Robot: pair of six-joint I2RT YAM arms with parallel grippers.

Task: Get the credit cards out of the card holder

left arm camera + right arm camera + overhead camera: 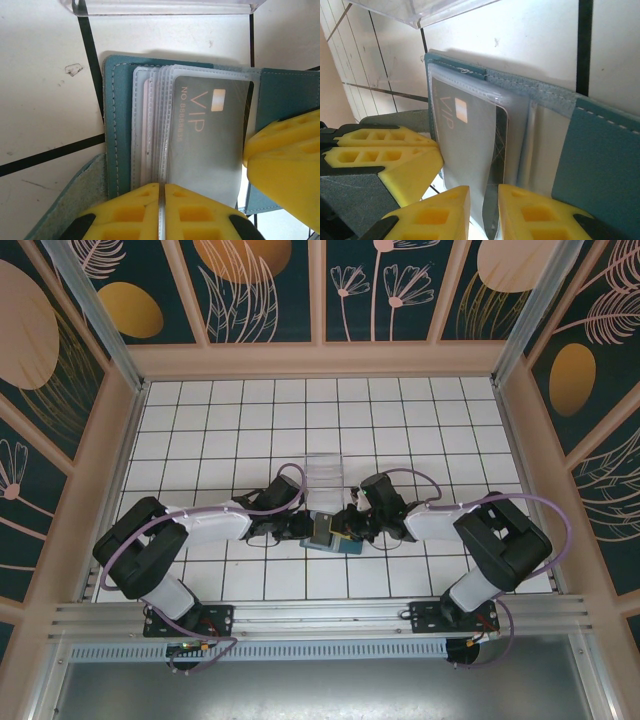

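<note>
The teal card holder (117, 125) lies open on the white tiles, its clear sleeves fanned out. A dark grey credit card (210, 135) marked VIP sits in the top sleeve, and paler cards show edge-on behind it. My left gripper (161, 186) is shut on the thin edge of a clear sleeve. Beside it my right gripper (484, 189) is partly open around the lower edge of the dark card (501, 145) and its sleeve. In the top view both grippers, left (312, 530) and right (352, 525), meet over the card holder (340, 548).
A clear plastic box (325, 475) stands just beyond the card holder, close to both grippers. The two grippers' yellow fingers (285, 160) nearly touch each other. Patterned walls enclose the tiled table (250, 420).
</note>
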